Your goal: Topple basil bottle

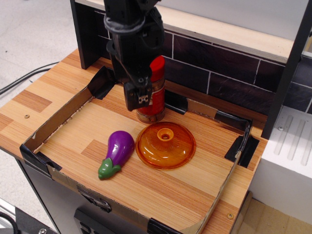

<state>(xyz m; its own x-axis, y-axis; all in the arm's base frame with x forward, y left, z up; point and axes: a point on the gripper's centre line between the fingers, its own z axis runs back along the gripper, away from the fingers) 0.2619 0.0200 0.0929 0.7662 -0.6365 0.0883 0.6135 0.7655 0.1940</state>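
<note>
Hand (139, 100) grip state indeterminate, overlapping the upright basil bottle (155, 92); falling bottle risks striking orange lid (165, 145).

The arm is matte black and blocky, built of stacked housings with rounded edges. Its end effector (139, 100) is narrow, black, with small pale marks near the tip.

One camera stood in front, high and fairly near, looking down and back across the table (44, 92) toward the tiled wall (219, 68).
</note>
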